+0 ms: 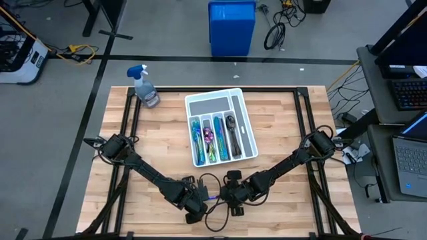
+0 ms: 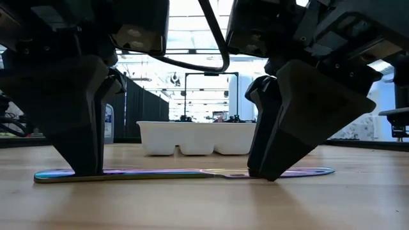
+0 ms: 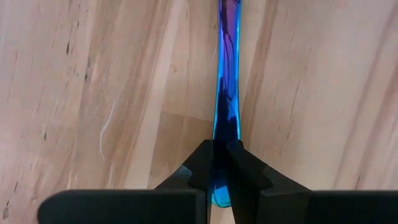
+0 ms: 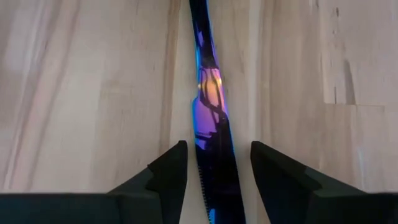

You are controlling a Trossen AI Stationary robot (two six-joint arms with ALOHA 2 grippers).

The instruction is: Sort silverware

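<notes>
At the lower centre, the left gripper (image 3: pixel 220 163) pinches the iridescent knife's (image 2: pixel 185 173) handle; the right gripper (image 4: pixel 217 163), spread, straddles its blade.

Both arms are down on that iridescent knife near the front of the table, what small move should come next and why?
Probably lift the right end effector straight up and clear. Its fingers stand open on either side of the iridescent blue-purple metal knife, which lies flat on the wooden table, while the left end effector is shut on the handle end. The left arm alone could then carry it to the white compartmented tray.
</notes>
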